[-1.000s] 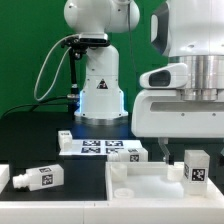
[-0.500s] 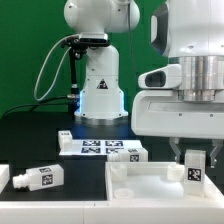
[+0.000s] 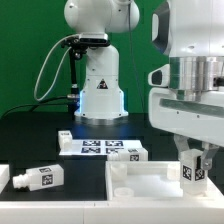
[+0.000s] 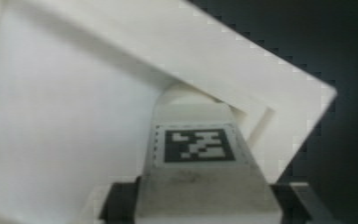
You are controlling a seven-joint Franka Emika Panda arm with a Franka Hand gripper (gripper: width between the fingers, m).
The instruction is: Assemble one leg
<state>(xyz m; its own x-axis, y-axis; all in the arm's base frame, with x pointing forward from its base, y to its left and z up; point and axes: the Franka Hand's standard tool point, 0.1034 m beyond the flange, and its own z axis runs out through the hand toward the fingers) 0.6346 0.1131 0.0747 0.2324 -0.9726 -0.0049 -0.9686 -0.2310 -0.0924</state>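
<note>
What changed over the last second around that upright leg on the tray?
The gripper closed on the upright leg, and its fingers now straddle it; a firm grip is not yet clear. The leg lying at the exterior view's left, the tray panel and the marker board stayed put.

Arm shell (image 3: 100, 20): glossy white, rounded joint housings with smooth curved seams.
Base (image 3: 100, 90): white cone-shaped pedestal with a small dark mark on its front; blue glow at its foot.
Cable (image 3: 50, 65): light grey, looping from the dark collar at the upper joint down beside the base.
Near wrist (image 3: 195, 90): bulky white casing, grey cylindrical section above.
Fingers (image 4: 123, 200): 2, dark.
</note>
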